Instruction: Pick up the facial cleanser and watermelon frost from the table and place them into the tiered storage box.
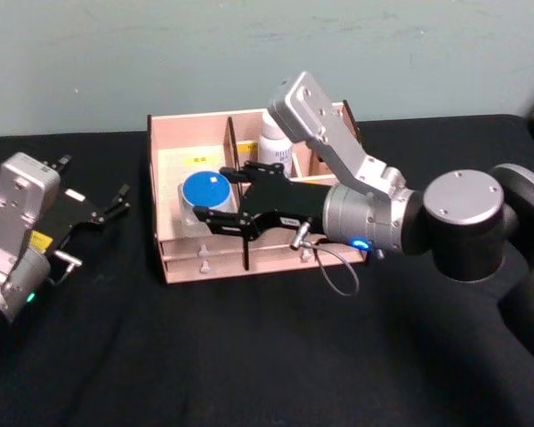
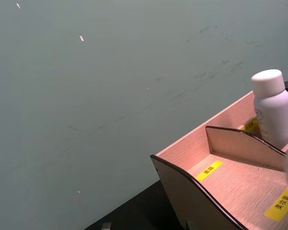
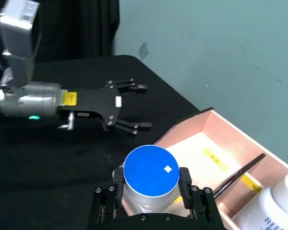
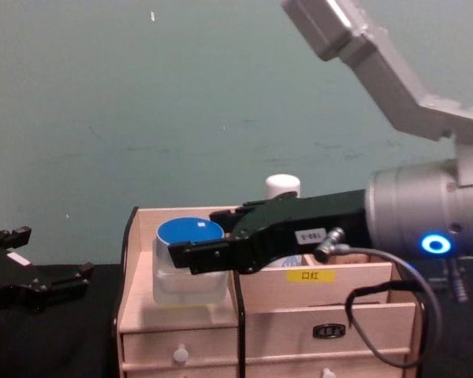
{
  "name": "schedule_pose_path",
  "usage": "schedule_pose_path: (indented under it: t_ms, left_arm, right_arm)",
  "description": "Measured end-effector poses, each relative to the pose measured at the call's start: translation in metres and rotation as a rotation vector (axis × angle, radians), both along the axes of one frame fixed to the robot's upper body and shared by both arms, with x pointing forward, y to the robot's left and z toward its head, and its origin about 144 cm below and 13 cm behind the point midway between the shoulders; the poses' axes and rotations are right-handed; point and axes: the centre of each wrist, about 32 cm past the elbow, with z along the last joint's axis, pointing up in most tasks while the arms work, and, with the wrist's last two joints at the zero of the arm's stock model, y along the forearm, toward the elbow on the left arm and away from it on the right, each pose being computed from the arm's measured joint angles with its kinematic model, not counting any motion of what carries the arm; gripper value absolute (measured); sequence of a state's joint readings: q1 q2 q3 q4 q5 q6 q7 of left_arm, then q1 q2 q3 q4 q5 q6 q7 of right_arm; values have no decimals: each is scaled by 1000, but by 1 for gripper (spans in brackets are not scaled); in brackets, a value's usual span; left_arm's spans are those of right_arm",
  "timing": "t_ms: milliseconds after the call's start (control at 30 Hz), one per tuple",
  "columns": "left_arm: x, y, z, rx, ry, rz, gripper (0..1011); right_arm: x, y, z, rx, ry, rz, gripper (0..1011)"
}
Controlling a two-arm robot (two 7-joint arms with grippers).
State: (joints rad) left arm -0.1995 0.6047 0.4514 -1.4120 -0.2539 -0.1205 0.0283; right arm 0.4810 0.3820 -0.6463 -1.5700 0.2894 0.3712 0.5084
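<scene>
The right gripper reaches from the robot's right over the tiered storage box, its black fingers clamped on either side of the watermelon frost. The blue-lidded jar is held over the left front compartment of the box, not yet set down on the compartment floor. The facial cleanser stands upright in a rear compartment, just behind the right arm's wrist, its white cap rising above the back wall in the chest view. The left gripper hovers over the black table to the left of the box, apart from it, with its fingers spread and nothing between them.
</scene>
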Motion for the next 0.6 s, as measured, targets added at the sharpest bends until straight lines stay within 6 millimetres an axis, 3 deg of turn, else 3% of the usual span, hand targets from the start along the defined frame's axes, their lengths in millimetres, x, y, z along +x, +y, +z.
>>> schedule_pose_path:
  t_ms: [600]
  left_arm:
    - [0, 0, 0, 0, 0, 0, 1009]
  right_arm:
    - [34, 19, -14, -21, 7, -52, 699]
